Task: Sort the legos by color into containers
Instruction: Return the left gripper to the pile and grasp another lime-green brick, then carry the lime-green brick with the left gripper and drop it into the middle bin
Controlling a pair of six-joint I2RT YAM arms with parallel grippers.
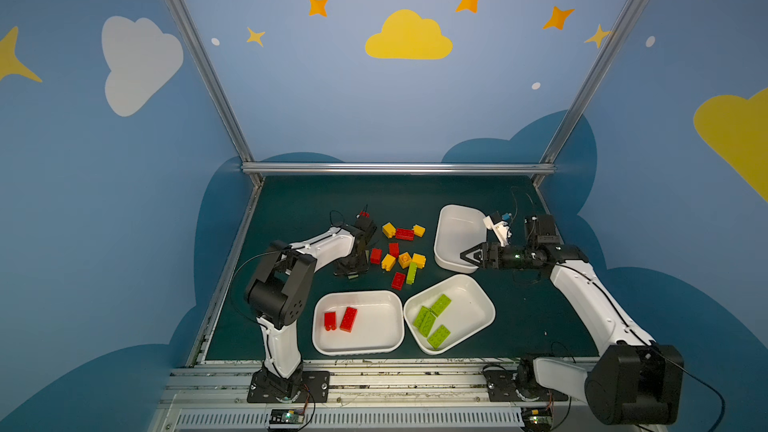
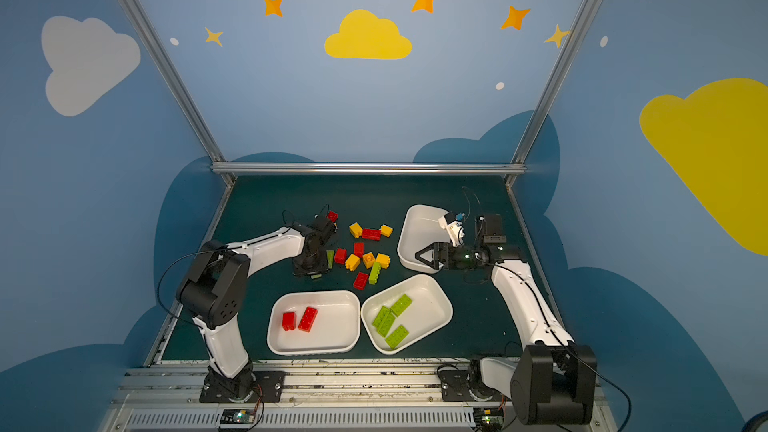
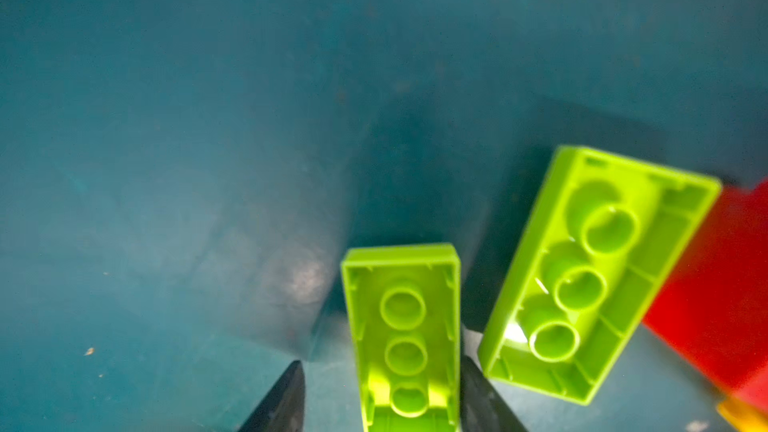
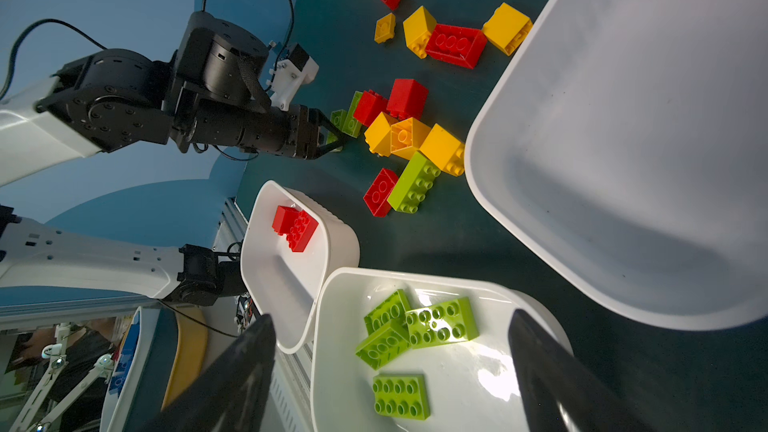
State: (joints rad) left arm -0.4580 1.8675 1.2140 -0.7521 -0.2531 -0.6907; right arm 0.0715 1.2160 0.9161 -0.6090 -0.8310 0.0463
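In both top views the left tool (image 1: 351,270), at 9 o'clock of the loose pile (image 1: 401,251), hides its own tips. The left wrist view's edge crops the lime brick (image 3: 401,326) it straddles — also a blurred red brick (image 3: 723,284) and an orange sliver (image 3: 744,417).

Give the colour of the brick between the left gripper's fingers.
Lime green; the brick shows best in the left wrist view.

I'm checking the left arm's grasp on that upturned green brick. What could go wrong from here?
1. The green brick sits off-centre in the left gripper, hard by one finger with a gap at the other; closing may shove or twist it instead of clamping it.
2. A second green brick lies close beside that finger, next to a red brick; the lift might nudge both.
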